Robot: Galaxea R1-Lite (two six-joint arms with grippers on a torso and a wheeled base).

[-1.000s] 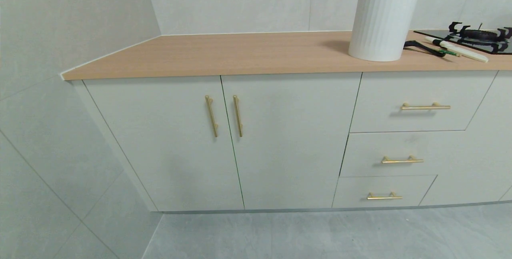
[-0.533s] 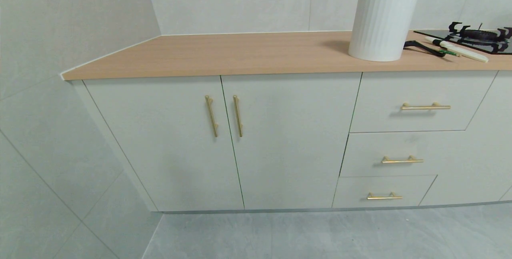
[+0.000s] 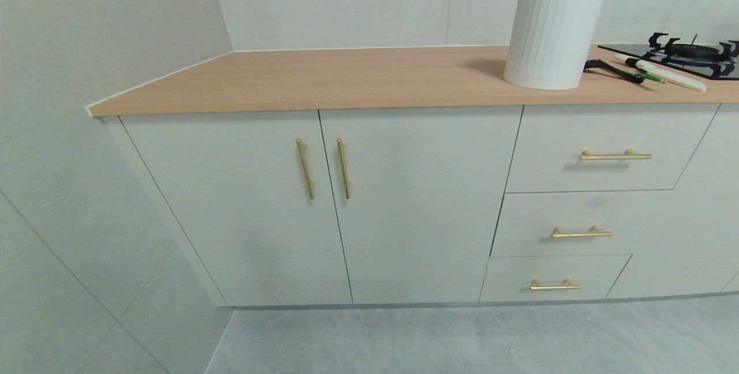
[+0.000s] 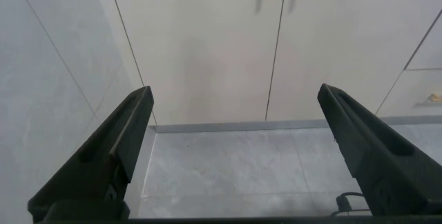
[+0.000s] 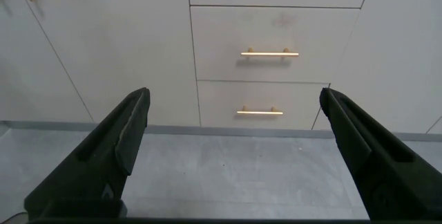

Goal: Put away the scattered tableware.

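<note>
Tableware lies at the upper right of the head view: a cream-coloured utensil and a black-handled utensil rest flat on the wooden countertop, close together, between the white ribbed container and the black stove burner. Whether the two touch is hard to tell. Nothing seems put away yet — both pieces lie loose on the counter, and the three drawers below them and the double cabinet doors at centre frame are all closed. The left gripper has its fingers spread wide and holds nothing, low over the floor and facing the cabinet doors. The right gripper is likewise spread and empty, facing the lower drawers — so, by my reckoning, every pick-up and stowing step remains.
</note>
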